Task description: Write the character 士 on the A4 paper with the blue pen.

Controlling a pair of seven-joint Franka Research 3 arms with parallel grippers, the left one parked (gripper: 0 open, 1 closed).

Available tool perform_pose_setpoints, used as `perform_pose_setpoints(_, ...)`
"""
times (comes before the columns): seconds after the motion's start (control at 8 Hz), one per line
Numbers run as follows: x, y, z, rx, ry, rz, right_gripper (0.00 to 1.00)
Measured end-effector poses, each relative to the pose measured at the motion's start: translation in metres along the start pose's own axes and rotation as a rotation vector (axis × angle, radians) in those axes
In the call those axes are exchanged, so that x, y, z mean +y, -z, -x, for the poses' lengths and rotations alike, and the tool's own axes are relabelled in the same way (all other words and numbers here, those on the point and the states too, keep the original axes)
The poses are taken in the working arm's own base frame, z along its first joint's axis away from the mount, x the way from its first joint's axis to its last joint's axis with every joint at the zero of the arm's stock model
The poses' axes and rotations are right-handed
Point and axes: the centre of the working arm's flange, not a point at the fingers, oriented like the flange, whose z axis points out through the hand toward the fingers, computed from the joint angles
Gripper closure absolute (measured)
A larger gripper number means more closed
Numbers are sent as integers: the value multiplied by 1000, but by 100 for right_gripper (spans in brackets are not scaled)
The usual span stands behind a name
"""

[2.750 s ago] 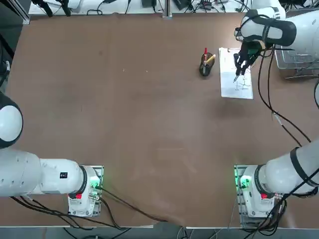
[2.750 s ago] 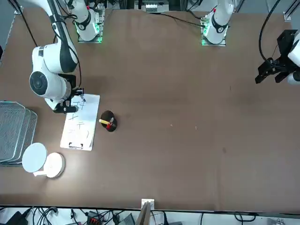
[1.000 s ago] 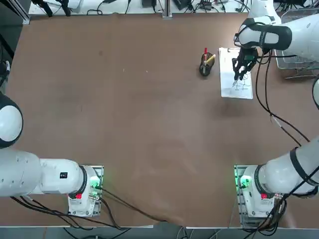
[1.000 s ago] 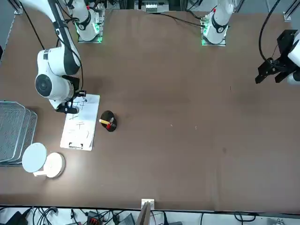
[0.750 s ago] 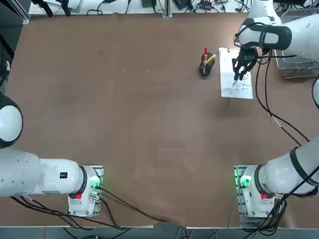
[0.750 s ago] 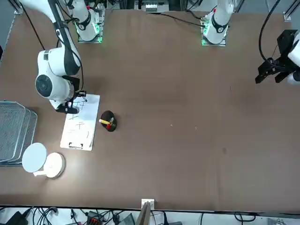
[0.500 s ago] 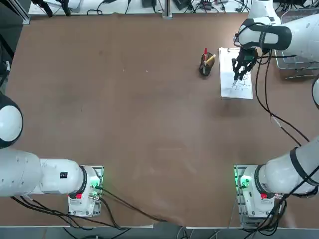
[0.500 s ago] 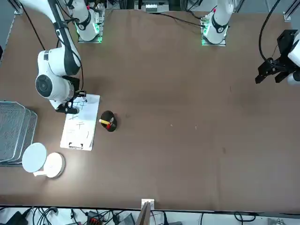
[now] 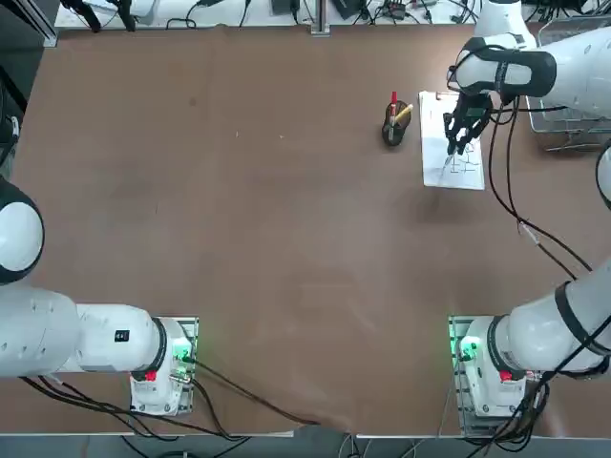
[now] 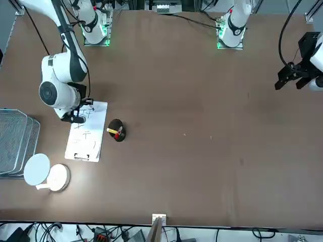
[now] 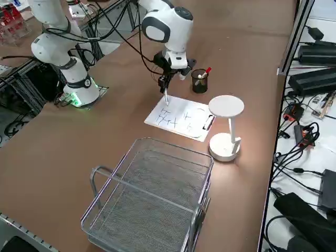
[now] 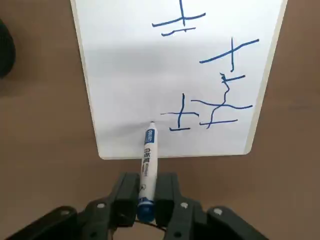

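Note:
The A4 paper (image 9: 434,143) lies at the table's far right, white, with several blue handwritten characters and a clip at its far short edge. It also shows as the A4 paper (image 10: 96,132), (image 11: 181,119), (image 12: 150,55). My right gripper (image 12: 146,189) is shut on the blue pen (image 12: 147,160), which points down at the sheet. The pen's tip sits at the paper's surface just beside a small cross-shaped character near the sheet's near end. My right gripper (image 9: 461,129), (image 10: 75,117), (image 11: 164,81) hangs over that end, and the blue pen (image 11: 166,97) juts below it.
A black pen cup (image 9: 392,126) holding a red-topped and a yellow pen stands just left of the paper. A wire basket (image 11: 152,202) sits to the right of the sheet. A white round-headed lamp (image 11: 226,126) stands by the clip end.
Since the earliest frames my right wrist has shifted slightly over the paper with the pen. Over the last second it barely moves, and the grip stays the same.

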Motion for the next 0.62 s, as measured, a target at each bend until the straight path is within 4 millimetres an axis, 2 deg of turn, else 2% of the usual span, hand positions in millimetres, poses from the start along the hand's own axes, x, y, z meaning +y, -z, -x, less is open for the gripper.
perform_pose_setpoints(0.62,-1,1,-1,13,-20,-3,79)
